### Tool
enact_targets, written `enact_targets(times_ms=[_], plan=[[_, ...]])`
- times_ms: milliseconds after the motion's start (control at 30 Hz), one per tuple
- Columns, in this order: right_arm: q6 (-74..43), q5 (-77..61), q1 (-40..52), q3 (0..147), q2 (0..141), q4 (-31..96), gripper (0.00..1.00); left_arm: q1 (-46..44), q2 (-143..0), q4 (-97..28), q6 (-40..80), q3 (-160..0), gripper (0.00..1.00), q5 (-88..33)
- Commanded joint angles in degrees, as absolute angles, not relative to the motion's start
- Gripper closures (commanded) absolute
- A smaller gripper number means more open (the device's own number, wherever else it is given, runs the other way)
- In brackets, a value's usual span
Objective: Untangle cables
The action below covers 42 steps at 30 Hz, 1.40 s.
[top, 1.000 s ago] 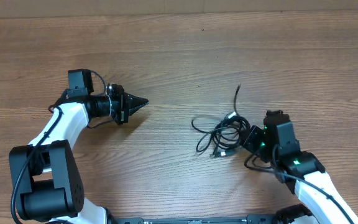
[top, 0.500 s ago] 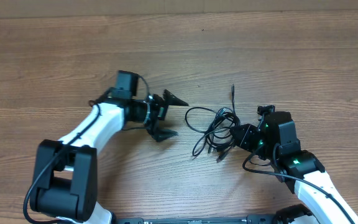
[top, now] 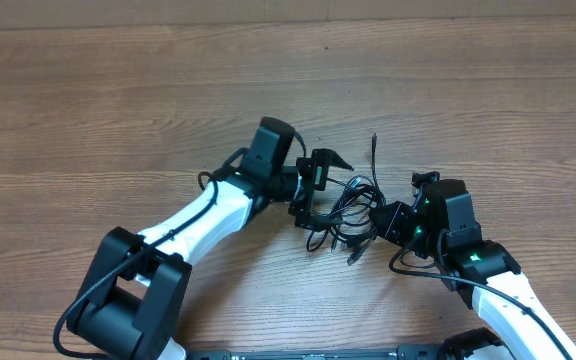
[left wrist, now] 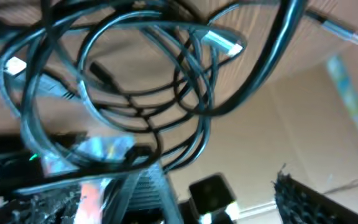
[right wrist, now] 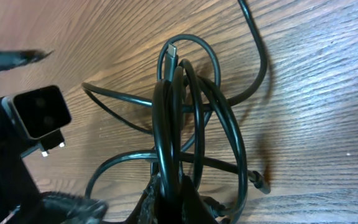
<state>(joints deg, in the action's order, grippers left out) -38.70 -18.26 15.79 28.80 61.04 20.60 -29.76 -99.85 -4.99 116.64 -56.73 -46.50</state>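
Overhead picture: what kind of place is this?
Probably a robot lab workbench: a bare wooden table, a left arm and a right arm, and tangled cables between them.

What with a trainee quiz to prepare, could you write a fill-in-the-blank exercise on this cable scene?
The right hand is ____ on the tangled cables.
The left hand, at the tangle, is wide ____.
The table under the cables is made of ____.
Missing words: shut; open; wood.
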Motion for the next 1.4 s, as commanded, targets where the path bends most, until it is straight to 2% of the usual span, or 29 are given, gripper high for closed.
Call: enact_targets(times_ms=[0,133,367,400,433,467,500,533,567,700,800,867,1067,1300,1367], plan=[[-37.6,-20.7,15.7,28.9,60.9,20.3,0.96,-32.3,-99.1,-2.1,119.5,-57.4,0.06,-30.5],[-37.6,-22.0,15.7,28.9,60.9,20.2,0.96,-34.0,-99.1,-2.3,119.4,-57.4,0.16,-22.6],[-37.6,-25.8,15.7,28.9,60.9,17.6,0.96,-39.4,-99.1,-2.6,119.1,-57.4,0.19,-9.5],[-37.6,-25.8,15.7,28.9,60.9,17.6,0.96,-40.1,-99.1,-2.8,118.3,-57.4,0.22,-7.8],[-37.6,-25.8,15.7,28.9,60.9,17.6,0.96,-40.6,-99.1,-3.1,117.1,-57.4,0.32,-6.1],[-37.6,-25.8,15.7,28.9,60.9,17.6,0.96,-41.1,-99.1,-3.5,115.3,-57.4,0.47,-4.5],[-37.6,-25.8,15.7,28.9,60.9,17.7,0.96,-41.4,-99.1,-4.2,113.4,-57.4,0.66,-3.1],[-37.6,-25.8,15.7,28.9,60.9,17.9,0.96,-41.7,-99.1,-5.5,110.4,-57.4,0.9,-1.0],[-37.6,-25.8,15.7,28.9,60.9,18.1,0.96,-41.7,-99.1,-6.5,108.7,-57.4,0.96,0.1],[-38.2,-17.6,15.7,28.9,60.9,22.6,0.96,-40.8,-98.8,-8.1,93.9,-57.5,0.96,3.1],[-49.5,1.1,15.6,28.9,60.9,32.0,0.96,-37.6,-95.0,-6.8,82.5,-58.0,0.96,3.0],[-52.8,6.4,15.6,28.9,60.9,34.3,0.96,-35.2,-90.6,-6.9,74.0,-58.1,0.96,3.0],[-52.8,8.3,15.6,28.9,61.3,32.9,0.96,-29.4,-76.2,-15.6,57.3,-58.1,0.96,3.1],[-52.7,7.8,15.6,28.9,66.4,31.9,0.96,-25.1,-68.9,-31.5,55.6,-58.1,0.96,12.5],[-52.7,5.2,15.6,28.9,68.7,31.1,0.95,-24.7,-69.5,-34.5,56.2,-58.0,0.91,12.4]])
